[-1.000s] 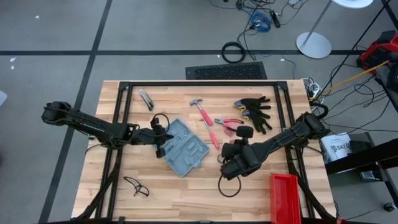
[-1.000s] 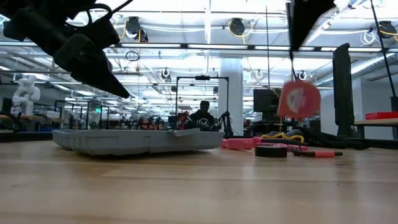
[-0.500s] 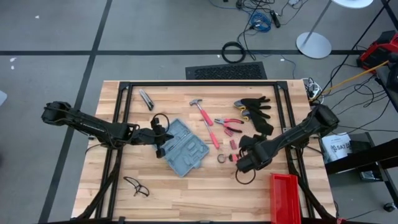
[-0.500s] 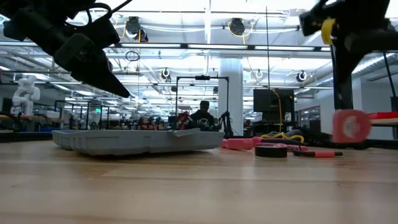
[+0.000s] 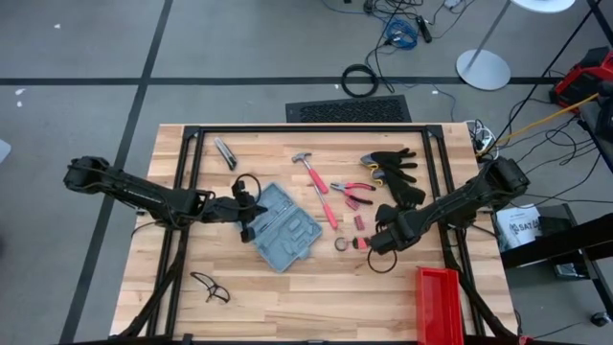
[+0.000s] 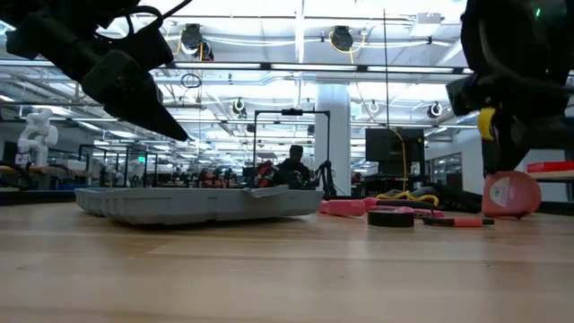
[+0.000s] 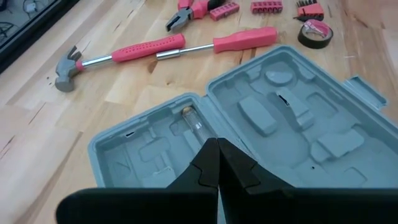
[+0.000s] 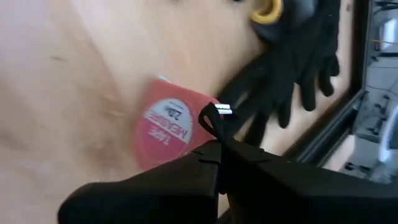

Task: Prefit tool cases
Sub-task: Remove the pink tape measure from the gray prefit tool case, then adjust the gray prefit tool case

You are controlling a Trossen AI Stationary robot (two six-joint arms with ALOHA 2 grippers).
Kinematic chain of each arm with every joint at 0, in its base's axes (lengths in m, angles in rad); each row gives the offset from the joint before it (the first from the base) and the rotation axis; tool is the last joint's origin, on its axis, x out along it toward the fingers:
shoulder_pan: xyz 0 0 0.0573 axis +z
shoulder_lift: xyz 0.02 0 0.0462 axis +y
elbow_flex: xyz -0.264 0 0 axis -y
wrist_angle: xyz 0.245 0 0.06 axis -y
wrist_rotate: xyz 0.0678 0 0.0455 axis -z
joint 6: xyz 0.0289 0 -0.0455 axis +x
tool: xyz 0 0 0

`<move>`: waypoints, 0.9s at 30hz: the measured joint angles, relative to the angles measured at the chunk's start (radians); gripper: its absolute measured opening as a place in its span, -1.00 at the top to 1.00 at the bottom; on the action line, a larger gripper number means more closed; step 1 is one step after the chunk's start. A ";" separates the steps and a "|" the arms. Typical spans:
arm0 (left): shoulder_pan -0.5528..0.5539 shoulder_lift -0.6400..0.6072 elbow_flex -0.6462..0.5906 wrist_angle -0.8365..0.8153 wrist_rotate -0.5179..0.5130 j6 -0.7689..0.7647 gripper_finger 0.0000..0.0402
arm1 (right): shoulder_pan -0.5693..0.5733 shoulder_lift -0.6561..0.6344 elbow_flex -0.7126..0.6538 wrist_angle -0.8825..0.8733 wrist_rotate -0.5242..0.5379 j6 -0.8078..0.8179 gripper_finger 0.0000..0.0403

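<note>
The tool case (image 5: 284, 227) lies open and flat near the middle of the table (image 5: 278, 292), its grey moulded tray showing empty pockets, so the filling looks barely begun. The left end effector (image 5: 251, 221), its fingers pressed together on nothing, hangs over the case's edge nearest the left arm.

The right end effector (image 8: 217, 142) is on the far side of the case from the left one, well apart from it, fingers pinched on the small black loop of a red tape measure (image 8: 165, 130). That measure sits at or just above the wood beside the black gloves (image 5: 397, 172). The step in hand seems to be setting the tape measure down on the table by the gloves, away from the case. The next move likely calls for opening the right fingers to leave it on the table beside the gloves.

Counted around the case:
- one hammer (image 5: 306, 170)
- one red-handled screwdriver (image 7: 217, 43)
- one pair of pliers (image 5: 352, 193)
- one roll of black tape (image 7: 314, 32)
- three small red bit holders, as far as I can tell
- one pair of safety glasses (image 5: 210, 286)
- one red bin (image 5: 441, 305)
</note>
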 joint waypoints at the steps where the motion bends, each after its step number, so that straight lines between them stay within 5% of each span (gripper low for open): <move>1: 0.004 0.000 0.000 0.000 0.000 0.000 1.00 | -0.009 0.000 -0.010 0.006 0.005 -0.012 1.00; 13: 0.019 0.000 0.000 0.000 0.000 0.003 1.00 | -0.076 -0.008 -0.057 0.167 -0.009 -0.084 0.94; 27: 0.019 0.000 0.000 -0.001 0.000 0.006 1.00 | -0.076 -0.207 0.019 0.216 0.020 -0.029 0.25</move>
